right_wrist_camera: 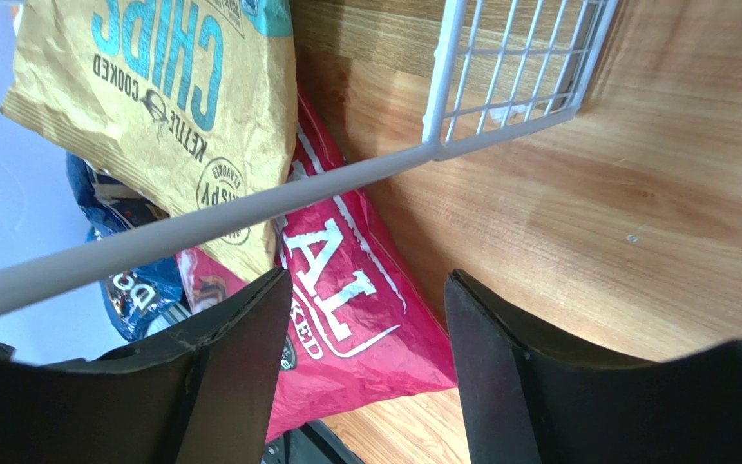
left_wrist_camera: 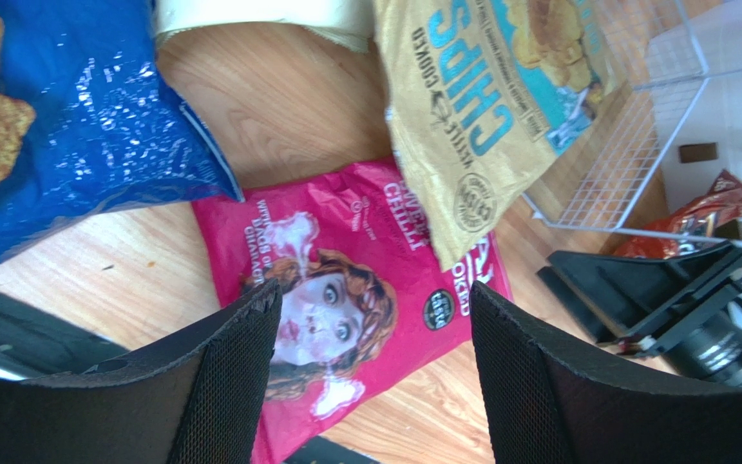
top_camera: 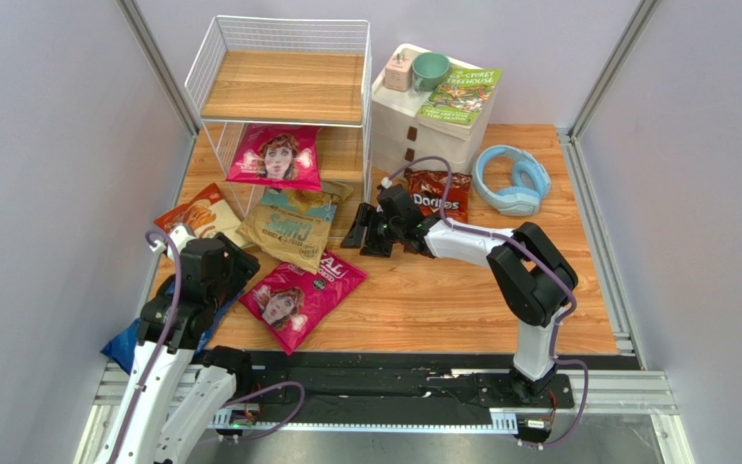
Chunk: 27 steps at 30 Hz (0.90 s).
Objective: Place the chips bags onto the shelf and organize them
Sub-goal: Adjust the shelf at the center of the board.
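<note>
Your left gripper point(left_wrist_camera: 373, 300) hangs open and empty over the crinkly magenta foil bag with the face point(left_wrist_camera: 336, 290), lined up for a pick, I'd say. Your right gripper point(right_wrist_camera: 367, 278), open too, hovers beside the tall white wire shelf point(top_camera: 283, 87), where a magenta twin point(top_camera: 275, 155) already sits.

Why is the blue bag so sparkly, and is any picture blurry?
Left wrist view: the blue bag is crinkly foil, so light bounces off it as white speckles. Right wrist view: a white bar of the shelf sits close to the lens and looks a bit soft, while the tan CHIPS bag lettering stays readable. Top external view: even light, only faint shadows, nothing blurry.
</note>
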Each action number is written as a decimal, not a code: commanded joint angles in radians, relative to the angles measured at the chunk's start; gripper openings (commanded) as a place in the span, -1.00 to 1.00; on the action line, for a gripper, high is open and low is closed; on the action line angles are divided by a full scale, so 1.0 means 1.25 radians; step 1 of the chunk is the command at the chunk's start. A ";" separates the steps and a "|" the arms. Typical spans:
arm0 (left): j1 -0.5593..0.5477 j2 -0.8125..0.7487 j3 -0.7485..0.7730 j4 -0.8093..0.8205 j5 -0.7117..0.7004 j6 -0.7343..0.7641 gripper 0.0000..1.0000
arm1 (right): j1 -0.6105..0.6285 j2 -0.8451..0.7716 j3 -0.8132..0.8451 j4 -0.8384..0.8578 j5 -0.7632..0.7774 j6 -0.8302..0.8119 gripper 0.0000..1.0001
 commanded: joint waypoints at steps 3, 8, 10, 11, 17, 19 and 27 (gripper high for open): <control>0.006 -0.009 0.034 -0.054 -0.028 0.034 0.54 | -0.044 -0.002 0.056 0.065 0.029 0.045 0.30; 0.006 -0.015 0.034 -0.067 -0.034 0.029 0.54 | -0.066 -0.004 0.067 0.053 0.016 0.031 0.30; 0.006 -0.017 0.034 -0.070 -0.035 0.029 0.54 | -0.077 -0.009 0.061 0.054 -0.001 0.030 0.31; 0.006 -0.017 0.034 -0.070 -0.035 0.031 0.54 | -0.086 -0.010 0.061 0.052 -0.014 0.029 0.30; 0.006 -0.015 0.024 -0.072 -0.041 0.020 0.59 | -0.091 -0.130 -0.071 0.071 -0.068 0.035 0.30; 0.007 -0.012 0.017 -0.055 -0.039 0.018 0.60 | -0.087 -0.183 -0.118 0.102 -0.081 0.035 0.31; 0.044 0.064 0.012 -0.006 0.015 0.015 0.62 | 0.028 -0.247 -0.174 0.098 -0.094 -0.031 0.34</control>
